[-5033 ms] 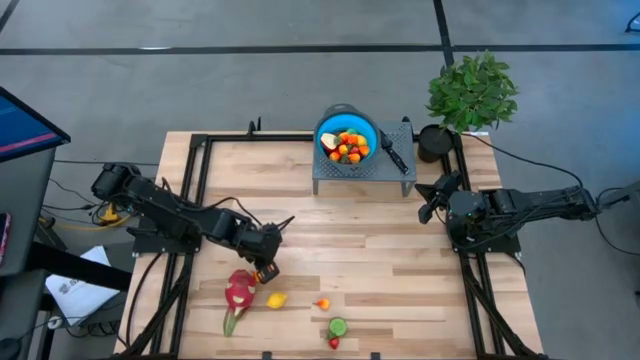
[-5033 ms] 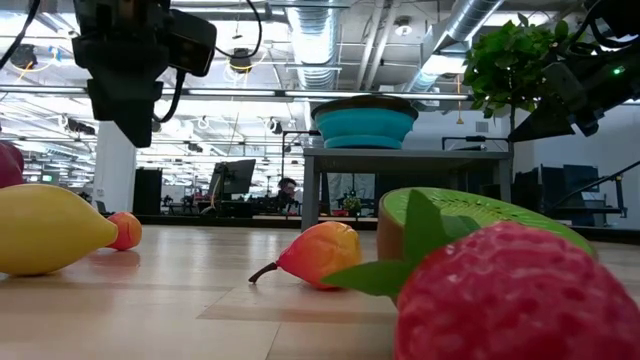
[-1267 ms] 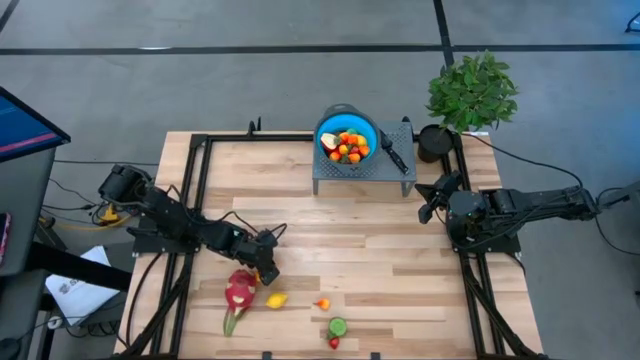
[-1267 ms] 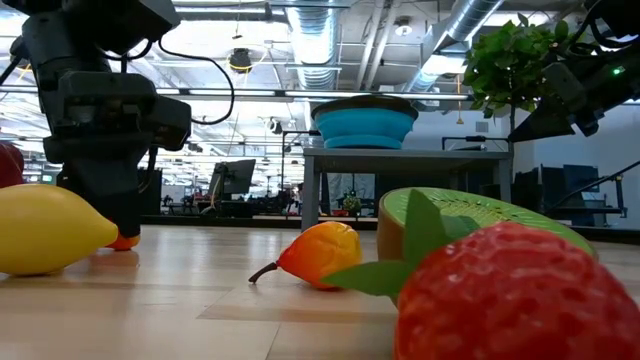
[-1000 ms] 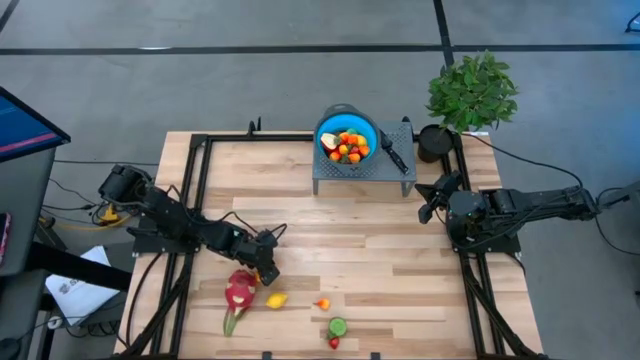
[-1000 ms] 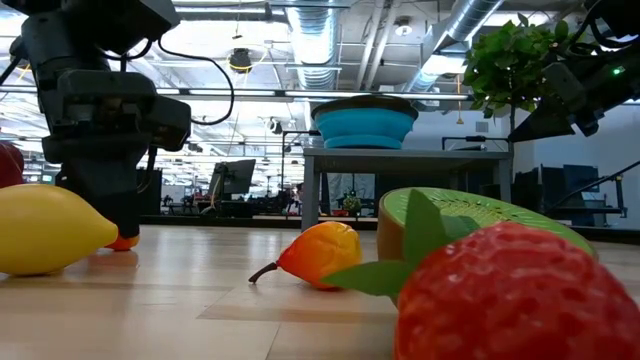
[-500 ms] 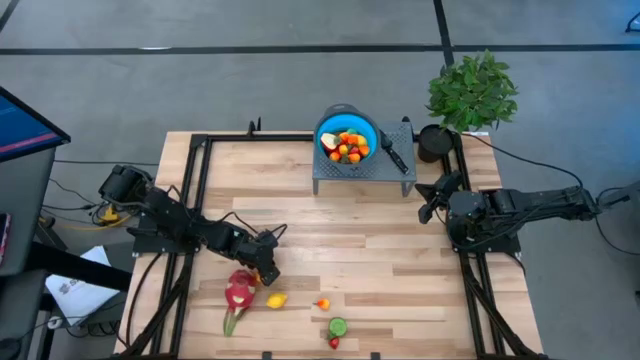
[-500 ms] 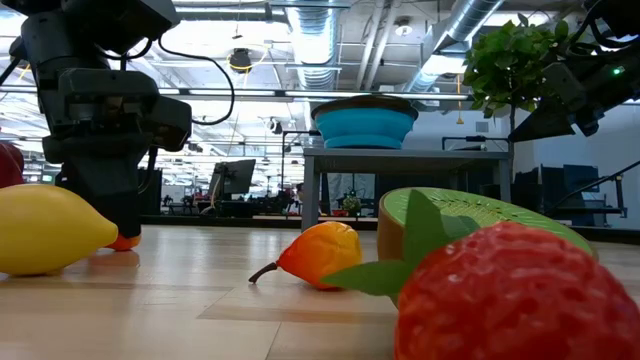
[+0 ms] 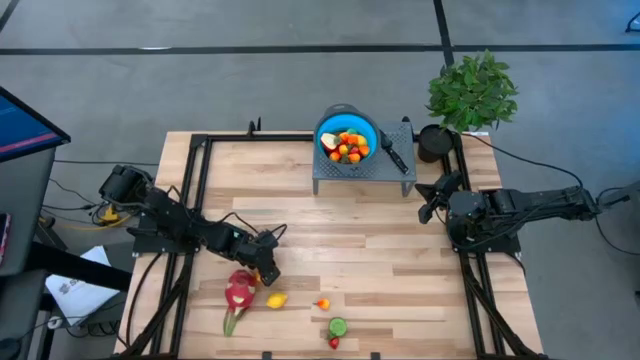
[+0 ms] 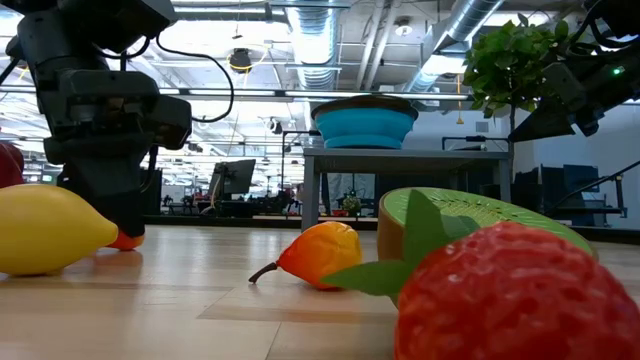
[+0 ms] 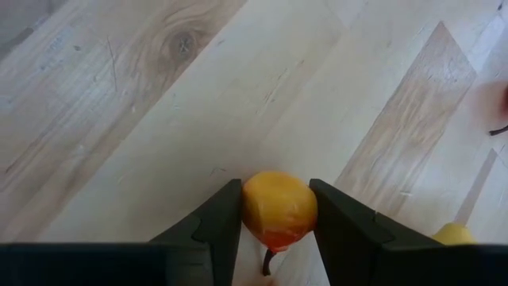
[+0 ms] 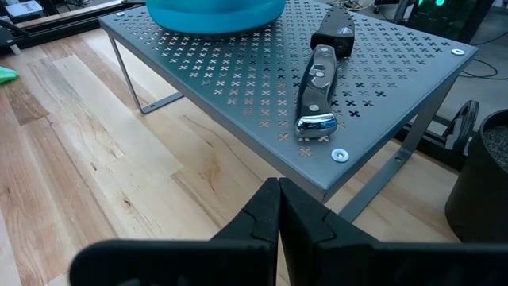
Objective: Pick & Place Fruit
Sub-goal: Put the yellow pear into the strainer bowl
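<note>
My left gripper [image 9: 266, 274] stands low over the near left of the table, shut on a small orange fruit [image 11: 278, 208]. Close by lie a pink-red dragon fruit [image 9: 238, 292], a yellow lemon [image 9: 276, 299], a small orange-red fruit [image 9: 322, 303], a green kiwi half [image 9: 338, 326] and a strawberry [image 9: 334, 343], all resting on the wood. At the far middle, a blue bowl [image 9: 347, 137] full of fruit sits on a grey rack [image 9: 395, 172]. My right gripper [image 12: 278, 195] waits shut at the right, near the rack. My left gripper pinches the small orange fruit by its two opposite sides [image 11: 248, 208] between its two fingers [image 11: 218, 222]. The fingers slant steeply down from the table's left. The fruit's underside [image 10: 125, 242] sits on the table top.
A black-handled knife [image 12: 317, 87] lies on the rack beside the bowl. A potted plant [image 9: 472, 92] stands at the far right corner. A black frame [image 9: 200, 160] runs along the table's sides. Bare wood [image 9: 380, 250] lies in the table's middle.
</note>
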{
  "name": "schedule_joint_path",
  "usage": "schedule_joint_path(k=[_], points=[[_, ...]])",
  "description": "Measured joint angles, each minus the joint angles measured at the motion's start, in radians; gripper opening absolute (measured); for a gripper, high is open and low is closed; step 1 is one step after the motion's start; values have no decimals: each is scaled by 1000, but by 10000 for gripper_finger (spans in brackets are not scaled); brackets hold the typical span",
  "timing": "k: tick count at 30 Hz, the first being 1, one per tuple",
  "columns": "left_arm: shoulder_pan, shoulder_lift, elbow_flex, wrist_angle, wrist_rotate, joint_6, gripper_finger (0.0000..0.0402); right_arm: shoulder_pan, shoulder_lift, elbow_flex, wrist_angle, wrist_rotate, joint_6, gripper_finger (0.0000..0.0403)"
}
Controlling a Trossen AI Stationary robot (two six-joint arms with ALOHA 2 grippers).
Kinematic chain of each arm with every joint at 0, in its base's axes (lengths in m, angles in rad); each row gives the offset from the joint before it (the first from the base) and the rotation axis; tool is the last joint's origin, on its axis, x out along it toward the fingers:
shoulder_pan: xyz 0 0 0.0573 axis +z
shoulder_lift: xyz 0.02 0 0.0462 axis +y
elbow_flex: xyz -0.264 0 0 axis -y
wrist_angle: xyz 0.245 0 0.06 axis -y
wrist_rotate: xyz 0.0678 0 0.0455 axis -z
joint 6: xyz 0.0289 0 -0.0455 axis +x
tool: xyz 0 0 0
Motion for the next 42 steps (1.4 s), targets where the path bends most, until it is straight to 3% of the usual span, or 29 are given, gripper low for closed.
schedule_joint_path(k=[42], points=[[1,-4,0,60,-15,1,136,0,0,0,1,-4,8,0]])
